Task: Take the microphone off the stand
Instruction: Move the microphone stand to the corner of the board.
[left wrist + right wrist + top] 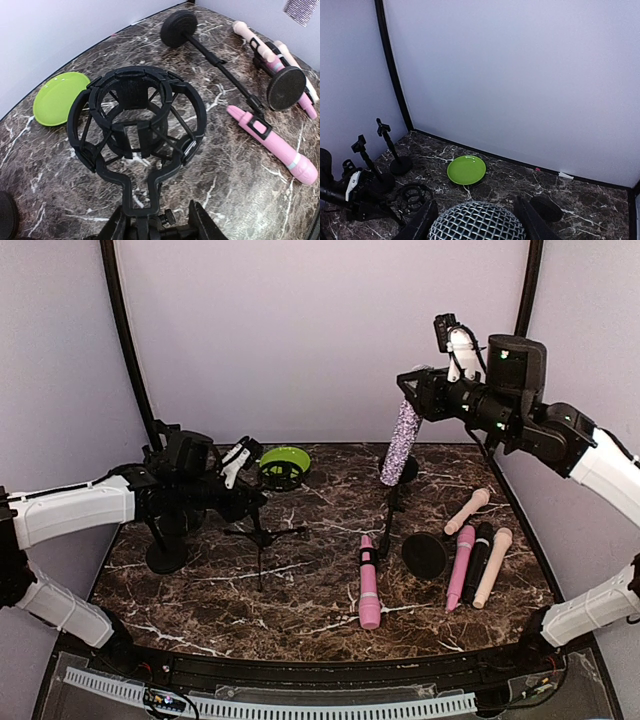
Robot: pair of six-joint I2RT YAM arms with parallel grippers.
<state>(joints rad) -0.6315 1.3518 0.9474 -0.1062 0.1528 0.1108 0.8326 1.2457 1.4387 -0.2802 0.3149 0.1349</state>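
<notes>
The microphone (403, 440), silver and glittery with a mesh head (476, 222), hangs tilted high over the back right of the table. My right gripper (418, 392) is shut on its upper end, and its fingers (421, 224) flank the mesh head. The stand's black shock mount (137, 117) is an empty ring on a small tripod (262, 532). My left gripper (156, 227) is shut on the stem just below the ring. The microphone is well apart from the mount, up and to its right.
A green plate (285, 460) lies at the back behind the mount. Several pink, black and beige microphones (475, 562) lie at the right, and one pink microphone (369, 585) lies mid-table beside a black round-base microphone stand. Another round-base stand (165, 558) stands at the left.
</notes>
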